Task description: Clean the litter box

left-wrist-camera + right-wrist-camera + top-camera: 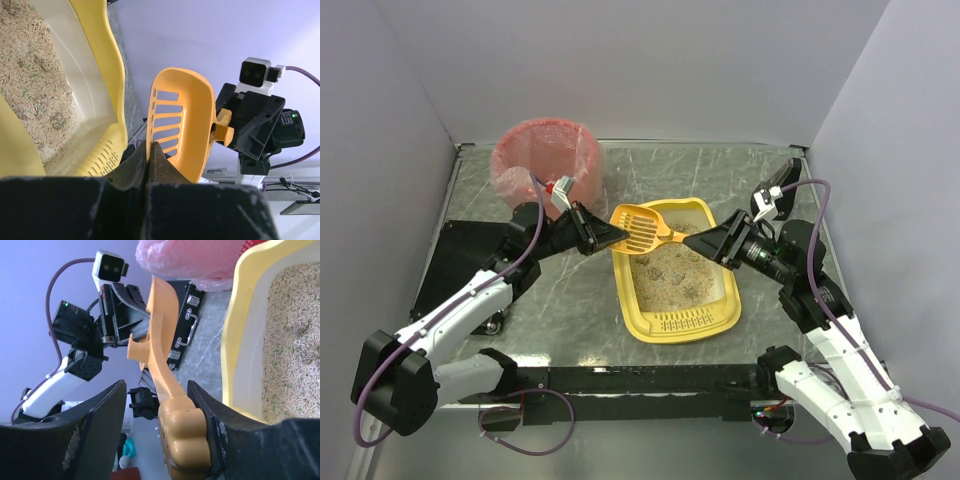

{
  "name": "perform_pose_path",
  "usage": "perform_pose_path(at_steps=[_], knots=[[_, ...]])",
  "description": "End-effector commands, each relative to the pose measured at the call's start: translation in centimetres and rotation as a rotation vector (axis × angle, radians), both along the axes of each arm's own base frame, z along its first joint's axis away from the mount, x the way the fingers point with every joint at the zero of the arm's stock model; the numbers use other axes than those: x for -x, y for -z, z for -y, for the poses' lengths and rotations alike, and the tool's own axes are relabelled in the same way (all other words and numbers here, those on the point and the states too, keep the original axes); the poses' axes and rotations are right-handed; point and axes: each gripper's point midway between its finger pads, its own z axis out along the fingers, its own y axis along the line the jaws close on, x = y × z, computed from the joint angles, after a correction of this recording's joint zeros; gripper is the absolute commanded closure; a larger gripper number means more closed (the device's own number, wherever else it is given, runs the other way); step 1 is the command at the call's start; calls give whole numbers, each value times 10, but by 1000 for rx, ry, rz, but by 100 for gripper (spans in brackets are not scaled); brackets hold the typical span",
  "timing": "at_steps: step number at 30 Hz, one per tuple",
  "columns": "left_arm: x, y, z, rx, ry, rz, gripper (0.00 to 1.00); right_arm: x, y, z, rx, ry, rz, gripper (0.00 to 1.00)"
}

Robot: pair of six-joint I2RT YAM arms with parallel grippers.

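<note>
While your left gripper (pixel 617 236) clamps the scoop (pixel 642 227) by its rim, it hangs over the litter box (pixel 682 324).
Your right gripper (pixel 156 390) straddles the handle, half open, with one finger touching.

Robot test cell, lab sort: plain walls (pixel 640 70) box in a marble-look table (pixel 570 300). Left arm (pixel 460 315) and right arm (pixel 840 350) bolted on; purple cable (pixel 817 183) loose.

Litter box (pixel 682 322) yellow, litter (pixel 670 275) beige, grainy, dark specks. Scoop (pixel 642 228) orange, slotted. Basket liner (pixel 545 150) pink. Surface (pixel 570 290) grey-green marble, white veins. My left claw (pixel 618 236) and right claw (pixel 692 237) black, cable (pixel 302 73) purple.
</note>
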Motion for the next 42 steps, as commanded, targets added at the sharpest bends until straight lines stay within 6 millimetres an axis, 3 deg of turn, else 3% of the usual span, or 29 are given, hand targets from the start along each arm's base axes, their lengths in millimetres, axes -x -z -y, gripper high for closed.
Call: perform_pose_path(at_steps=[1, 3, 4, 10, 11, 12, 13, 14, 16, 17, 18, 19, 21, 22, 23, 24, 29, 32, 35, 39, 42], knots=[[-1, -17, 3, 35, 9, 49, 99, -9, -10, 3, -60, 54, 13, 42], [0, -16, 3, 23, 17, 50, 99, -12, -10, 5, -55, 78, 23, 46], [-1, -14, 4, 18, 19, 47, 99, -14, -10, 8, -49, 98, 29, 57], [0, -11, 8, 29, 44, 40, 99, -17, -8, 16, -55, 155, 45, 64], [1, -11, 8, 33, 56, 38, 99, -17, -7, 16, -54, 158, 44, 70], [2, -10, 9, 37, 62, 36, 99, -18, -5, 18, -49, 167, 45, 99], [2, -11, 10, 46, 69, 34, 99, -20, -1, 20, -34, 185, 29, 100], [4, -9, 10, 42, 80, 33, 78, -22, -1, 23, -27, 205, 38, 100], [2, -8, 10, 0, 77, 54, 18, -23, -3, 27, -13, 222, 69, 100], [2, 6, 8, -55, 63, -1, 1, -26, 1, 35, 12, 268, 67, 100], [-4, 2, 4, -79, 23, 16, 1, -25, -5, 40, 25, 292, 92, 100], [-6, 6, 1, -119, 7, 38, 1, -23, 6, 47, 82, 315, 67, 100], [-11, 14, -11, -192, -69, 16, 3, -25, 1, 65, 144, 400, 85, 100], [-12, 20, -17, -242, -91, 22, 3, -24, 8, 73, 209, 419, 76, 100], [-12, 29, -25, -298, -120, -6, 3, -20, 30, 81, 302, 426, 2, 100], [-12, 32, -32, -336, -148, -7, 3, -16, 29, 86, 342, 434, -23, 100], [-26, 62, -68, -553, -301, -24, 3, -7, 82, 93, 496, 398, -193, 100], [-28, 59, -59, -543, -268, 8, 3, -11, 98, 103, 565, 436, -252, 100], [-34, 59, -44, -546, -231, 29, 3, -17, 116, 93, 566, 393, -288, 100], [-38, 88, -21, -667, -191, -1, 3, -23, 136, 82, 560, 352, -332, 100], [-45, 112, -20, -764, -193, -65, 3, -27, 148, 70, 518, 324, -347, 100]])
